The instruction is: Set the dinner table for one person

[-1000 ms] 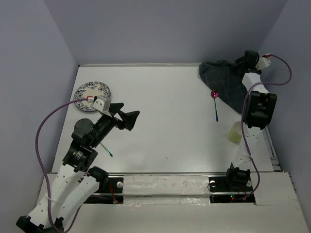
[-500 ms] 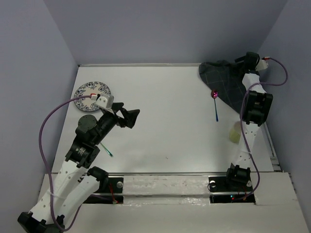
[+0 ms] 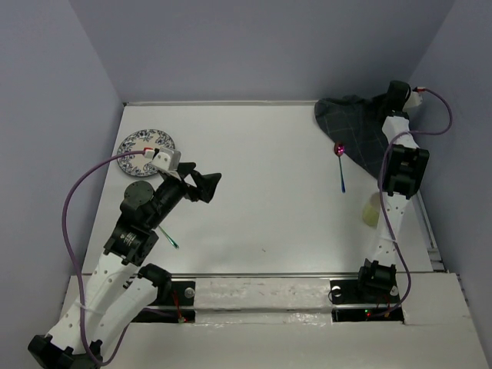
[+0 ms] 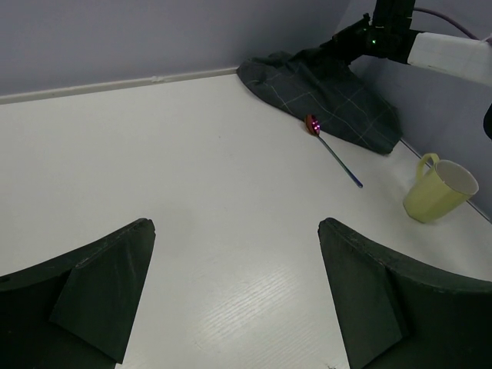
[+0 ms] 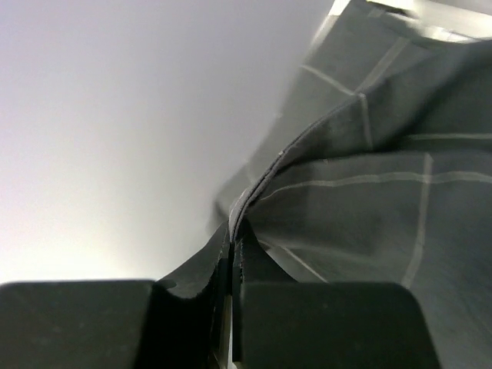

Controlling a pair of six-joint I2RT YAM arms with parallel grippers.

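The dinner table point(image 3: 261, 177) is a white top between lavender walls. At its far right corner lies a dark navy cloth point(image 3: 352, 127) with thin pale grid lines. My right gripper point(image 3: 384, 98) is shut on that cloth's edge, and the hem point(image 5: 307, 146) runs straight into the closed jaws of the gripper point(image 5: 232, 240). My left gripper point(image 3: 206, 184) hangs open over the left middle of the table with nothing between its fingers point(image 4: 100, 292). The left wrist view shows the cloth point(image 4: 330, 96) far ahead.
A blue-patterned plate point(image 3: 146, 143) sits at the far left. A spoon point(image 3: 340, 165) with a pink bowl lies beside the cloth, and a pale yellow cup point(image 3: 372, 209) stands near the right arm. A thin teal utensil point(image 3: 169, 237) lies by the left arm.
The right gripper has gone from open to shut, pinching the cloth's edge. The left arm shifted slightly at first, then held still.
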